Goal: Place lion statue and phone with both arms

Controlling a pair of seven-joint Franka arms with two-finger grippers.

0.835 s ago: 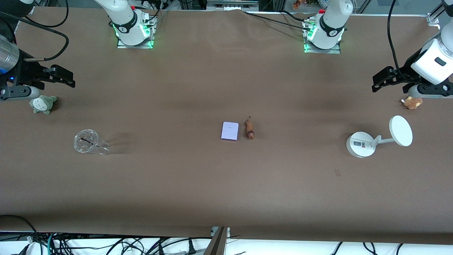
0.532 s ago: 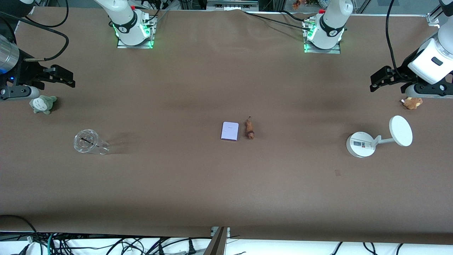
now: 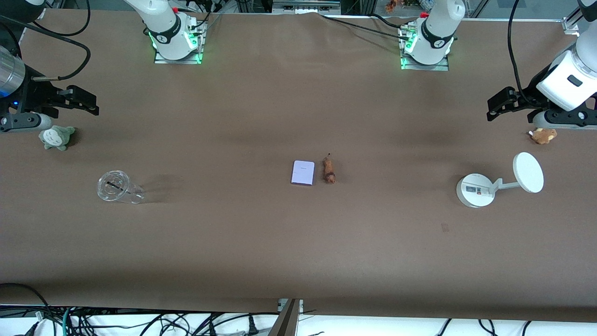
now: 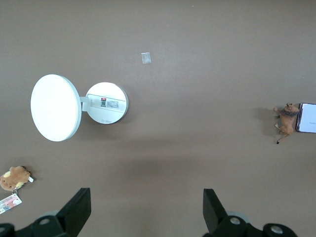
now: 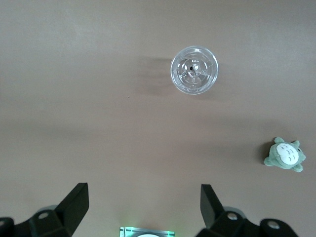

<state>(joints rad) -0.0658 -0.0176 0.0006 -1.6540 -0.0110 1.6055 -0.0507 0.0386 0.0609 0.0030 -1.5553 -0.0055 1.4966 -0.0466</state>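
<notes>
My left gripper [image 3: 495,103] hangs up in the air over the table's left-arm end, fingers spread wide with nothing between them. In the left wrist view the two fingertips [image 4: 79,210] sit well apart over bare brown table [image 3: 261,242]. Compared with a moment ago that arm has barely moved. My right gripper [image 3: 86,100] is parked over the right-arm end, also wide open and empty, and it hasn't budged at all, so that arm is just waiting.

The phone [image 3: 303,172] lies flat in the middle of the table, pale face up, and the lion statue [image 3: 329,170] lies just beside it toward the left arm's end, a thin gap between them, its tail pointing toward the robot bases. Neither has moved.

Other stuff: a white stand [image 3: 475,190] with a round disc sits near my left gripper, nearer the front camera, and a small brown plush [image 3: 544,135] lies just under that wrist. At the right-arm end there's a clear cup [image 3: 114,186] and a grey-green plush [image 3: 56,137]. All in the same spots as before.
</notes>
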